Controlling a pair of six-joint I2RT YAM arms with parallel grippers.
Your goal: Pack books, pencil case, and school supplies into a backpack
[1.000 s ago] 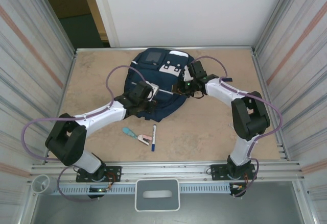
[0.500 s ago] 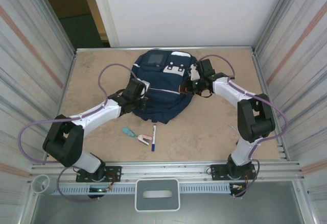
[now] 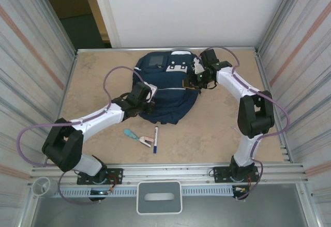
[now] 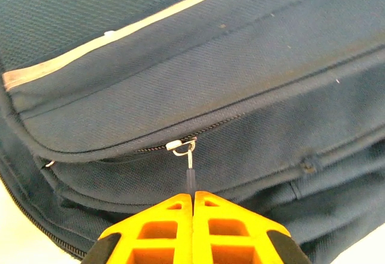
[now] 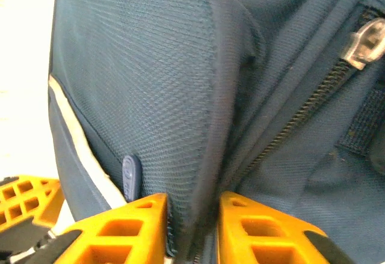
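Left claw | clamped on zipper pull | backpack just ahead

The backpack is matt, coarse-woven cloth with a shiny metal zip pull. The fingers are smooth orange plastic; the worktop looks matt.

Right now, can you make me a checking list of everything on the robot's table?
Surface: tan table, no spills seen.
Job's things: blue backpack lies mid-table; marker and teal-pink stapler lie side by side on the table in front of it.
Clutter: grey cup beside the front rail.
Grippers: left gripper shut on a zipper pull; right gripper astride a backpack fold, grip unclear.
Cables: purple cables arch off both arms.
Surroundings: striped fabric curtains at the sides, white panel behind.
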